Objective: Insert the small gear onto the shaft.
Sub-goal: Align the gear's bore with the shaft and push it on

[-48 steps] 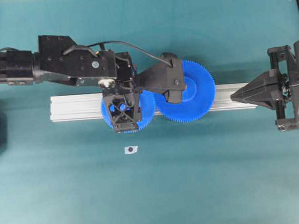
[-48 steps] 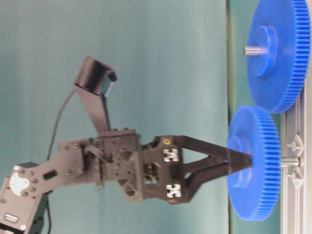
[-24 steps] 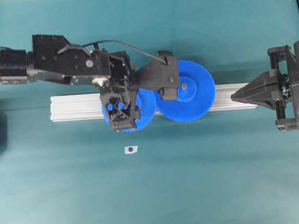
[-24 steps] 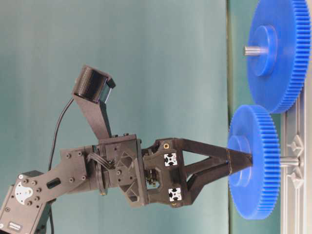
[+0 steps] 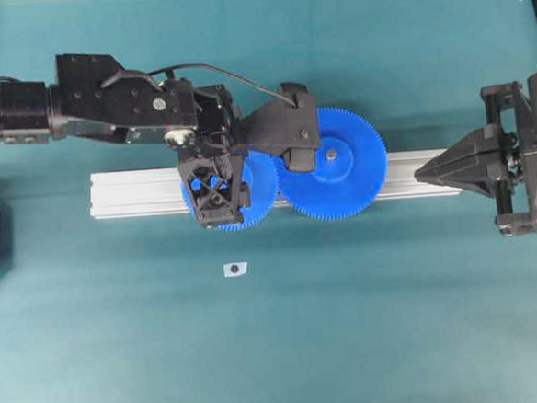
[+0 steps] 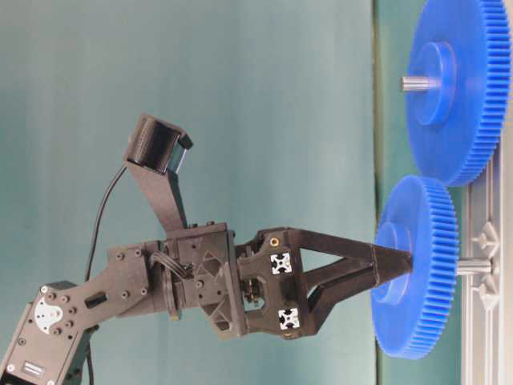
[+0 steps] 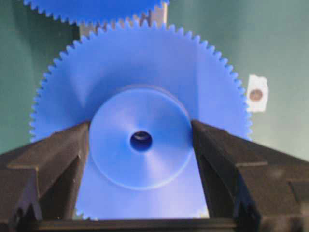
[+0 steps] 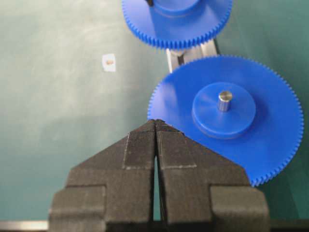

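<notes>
While the left arm has drawn slightly up the overhead view since a second ago, the left gripper [image 5: 221, 211] still clamps the small gear [image 5: 259, 195] by its hub, fingers [image 7: 53, 159] either side. Seen from desk level, the gear [image 6: 417, 269] is held at the tip of the shaft [image 6: 473, 265] over the aluminium rail [image 5: 130, 193], not yet meshed with the larger gear [image 5: 340, 169]. Only the left wrist view shows the dark bore. Parked apart, the right gripper [image 8: 155, 126] has its fingers closed on nothing. A white chip [image 5: 235, 269] lies on the desk [image 5: 351, 325]
</notes>
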{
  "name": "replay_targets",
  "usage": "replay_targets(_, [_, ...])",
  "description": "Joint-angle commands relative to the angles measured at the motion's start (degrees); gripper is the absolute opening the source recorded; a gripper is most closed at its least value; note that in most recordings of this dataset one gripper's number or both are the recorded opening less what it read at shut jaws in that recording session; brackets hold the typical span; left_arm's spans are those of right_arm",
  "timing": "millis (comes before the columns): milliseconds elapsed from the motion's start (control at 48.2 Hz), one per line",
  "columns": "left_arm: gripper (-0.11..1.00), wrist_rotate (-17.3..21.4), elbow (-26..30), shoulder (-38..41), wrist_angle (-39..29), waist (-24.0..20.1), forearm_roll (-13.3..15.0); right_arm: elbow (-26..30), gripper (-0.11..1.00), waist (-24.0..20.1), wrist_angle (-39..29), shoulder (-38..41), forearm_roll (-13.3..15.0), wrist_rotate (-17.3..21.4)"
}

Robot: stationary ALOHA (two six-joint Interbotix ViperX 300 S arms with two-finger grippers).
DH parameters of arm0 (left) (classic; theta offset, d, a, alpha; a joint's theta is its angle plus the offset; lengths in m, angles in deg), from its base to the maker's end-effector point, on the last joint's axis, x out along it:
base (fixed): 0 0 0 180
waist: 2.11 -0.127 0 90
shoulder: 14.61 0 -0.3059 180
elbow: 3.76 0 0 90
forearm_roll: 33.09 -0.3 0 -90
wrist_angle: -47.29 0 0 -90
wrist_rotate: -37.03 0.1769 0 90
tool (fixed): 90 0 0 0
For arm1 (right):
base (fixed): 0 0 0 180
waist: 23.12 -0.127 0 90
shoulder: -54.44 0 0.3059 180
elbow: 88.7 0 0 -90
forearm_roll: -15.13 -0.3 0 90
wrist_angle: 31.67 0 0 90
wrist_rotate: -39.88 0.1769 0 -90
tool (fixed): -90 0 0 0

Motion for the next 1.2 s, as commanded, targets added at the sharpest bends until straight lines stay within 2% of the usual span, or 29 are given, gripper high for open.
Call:
replay_targets(0, [0.7,0.0,-0.18,-0.88,-0.26,-1.05,-0.26,0.7,0.0,0.09,0.35,0.09,-0.09,0.7])
replay_targets(560, [0.7,-0.18,0.44,-1.67,-1.67,-0.97,-0.26,0.7,0.0,0.09,0.26,0.09,-0.09,0.7])
replay_targets(1182, [0.7,1.67,3.08,-1.58,-5.19,-0.53,-0.26,0.7,0.0,0.09,0.26,0.09,-0.09,0.7])
